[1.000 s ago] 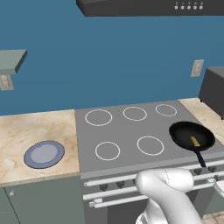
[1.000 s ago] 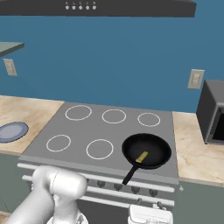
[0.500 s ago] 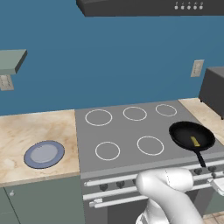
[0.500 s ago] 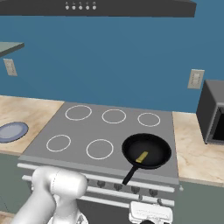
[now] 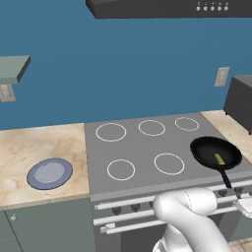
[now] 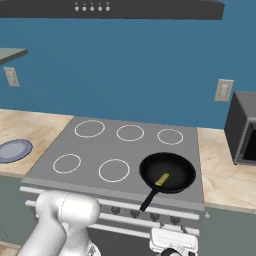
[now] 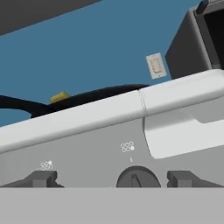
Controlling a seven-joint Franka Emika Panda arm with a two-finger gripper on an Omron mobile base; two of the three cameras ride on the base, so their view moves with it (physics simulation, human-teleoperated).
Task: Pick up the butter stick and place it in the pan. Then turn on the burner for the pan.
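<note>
The black pan (image 5: 215, 152) (image 6: 167, 171) rests on the stove's front right burner, handle pointing toward the stove front. The yellow butter stick (image 5: 219, 159) (image 6: 161, 179) lies inside it; in the hand view the butter stick (image 7: 59, 97) peeks over the pan's rim (image 7: 100, 94). My gripper (image 7: 113, 179) is low in front of the stove's control panel, open, fingers spread wide. A dark round knob (image 7: 137, 178) sits between the fingertips, nearer the right finger (image 7: 183, 178), which does not touch it. The white hand (image 6: 173, 240) shows below the pan handle.
A blue-grey plate (image 5: 49, 173) (image 6: 12, 150) lies on the counter left of the stove. A dark microwave (image 6: 242, 127) stands on the right counter. More knobs (image 6: 135, 214) line the stove front. A wall outlet (image 7: 155, 65) is behind the stove.
The hand has edged slightly up and forward, toward the stove front. Pan, butter stick and plate have not moved.
</note>
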